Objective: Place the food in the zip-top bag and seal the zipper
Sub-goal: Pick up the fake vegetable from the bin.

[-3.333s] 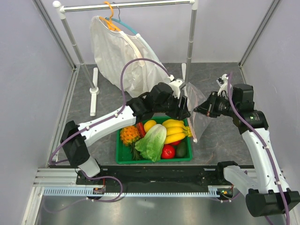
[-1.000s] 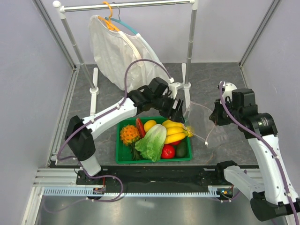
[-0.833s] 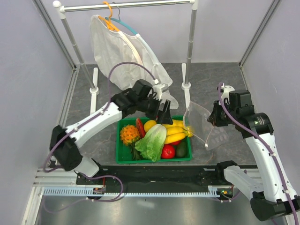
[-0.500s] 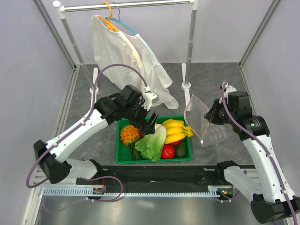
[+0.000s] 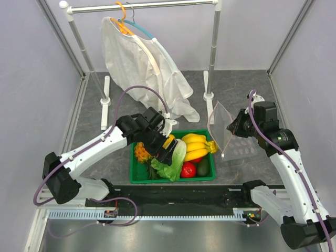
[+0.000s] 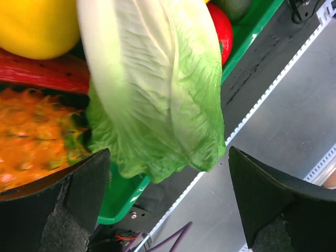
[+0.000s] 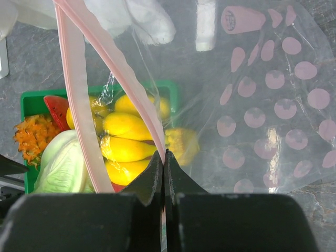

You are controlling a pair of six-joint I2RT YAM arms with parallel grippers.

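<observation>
Left tool [image 6: 168, 153], jaws spread wide and gripping nothing, hovers just over the lettuce head [image 6: 152, 89], which lies in the green tray [image 5: 173, 179] with the yellow fruit [image 6: 37, 26] and tomato [image 6: 223, 29]. Right tool [image 7: 163, 167], jaws pinched tight on the pink zipper [image 7: 79, 105], holds the dotted zip-top bag [image 7: 273, 105] just right of the tray, over the grey bench [image 5: 247, 89].

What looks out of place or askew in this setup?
The white garment hangs lopsided from its hanger, its lower end seemingly trailing onto the table behind the green tray. Nothing looks spilled or damaged.
</observation>
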